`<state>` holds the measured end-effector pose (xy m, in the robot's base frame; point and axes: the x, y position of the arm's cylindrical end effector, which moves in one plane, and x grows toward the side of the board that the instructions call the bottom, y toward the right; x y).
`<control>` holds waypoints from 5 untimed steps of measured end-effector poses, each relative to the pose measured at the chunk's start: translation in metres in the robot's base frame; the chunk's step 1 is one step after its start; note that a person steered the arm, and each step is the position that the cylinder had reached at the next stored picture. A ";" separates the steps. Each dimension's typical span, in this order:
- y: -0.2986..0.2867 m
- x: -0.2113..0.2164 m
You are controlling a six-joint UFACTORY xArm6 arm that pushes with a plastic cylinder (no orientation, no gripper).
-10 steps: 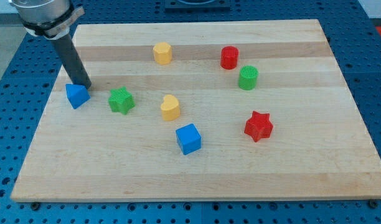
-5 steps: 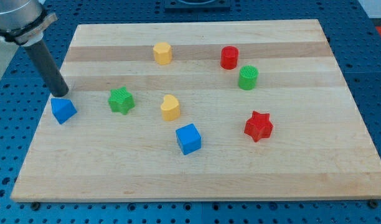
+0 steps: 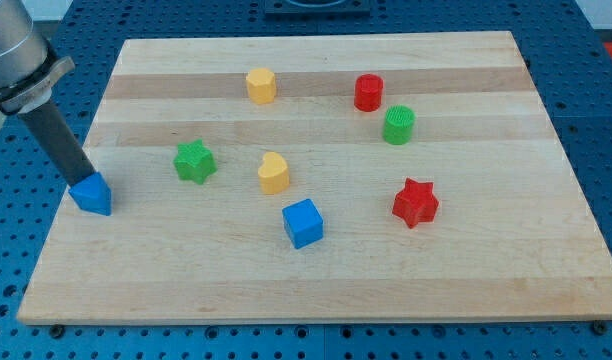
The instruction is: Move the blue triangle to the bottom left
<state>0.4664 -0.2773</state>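
My tip (image 3: 82,181), bare rod gripping nothing, touches blue triangle (image 3: 92,194) at board's (image 3: 316,290) left edge, about halfway down. Bottom-left corner not reached; push down remains.

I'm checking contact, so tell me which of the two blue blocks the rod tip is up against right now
The blue triangle at the board's left edge: my tip sits at its upper-left side. The blue cube lies apart, near the middle toward the view's bottom.

The wooden worktop (image 3: 316,290) is carrying eight blocks: a blue triangle (image 3: 91,193) lying at its left edge, a green star (image 3: 194,161), two yellow blocks (image 3: 261,85) (image 3: 273,173), a blue cube (image 3: 303,222), a red cylinder (image 3: 368,92), a green cylinder (image 3: 398,125), and a red star (image 3: 415,202).
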 end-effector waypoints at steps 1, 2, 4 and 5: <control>0.000 0.000; 0.000 -0.019; 0.007 -0.015; 0.015 0.006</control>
